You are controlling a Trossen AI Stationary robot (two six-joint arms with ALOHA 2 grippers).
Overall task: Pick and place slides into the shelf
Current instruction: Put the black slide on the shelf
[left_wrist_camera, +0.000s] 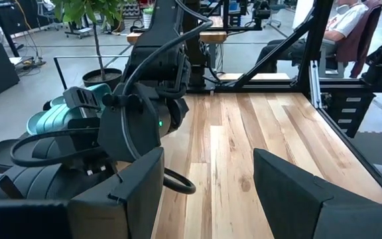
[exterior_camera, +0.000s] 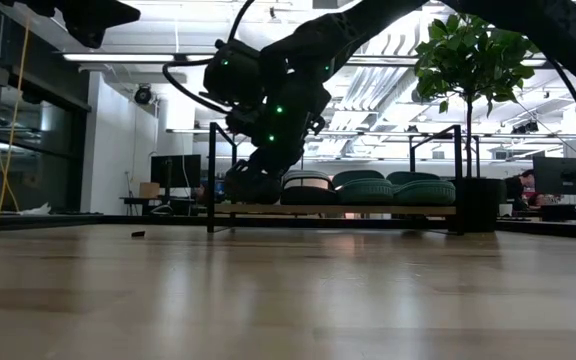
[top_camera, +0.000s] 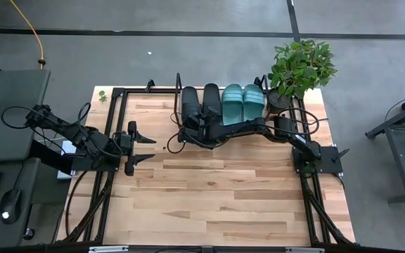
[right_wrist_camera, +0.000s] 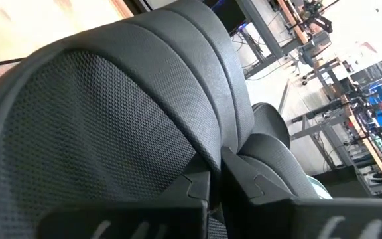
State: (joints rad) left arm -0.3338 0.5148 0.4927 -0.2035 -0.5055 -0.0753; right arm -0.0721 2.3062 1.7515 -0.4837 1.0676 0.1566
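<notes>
Black ribbed rubber slide [top_camera: 190, 105] is being pinched by right gripper [top_camera: 185, 131] on wooden shelf [exterior_camera: 333, 209]; seated squarely before release is advised; left gripper [top_camera: 143, 146] is being held spread.

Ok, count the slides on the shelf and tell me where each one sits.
4, side by side on the shelf: two black slides at the left end, under the right pincer, then two teal slides. None seen elsewhere.
</notes>
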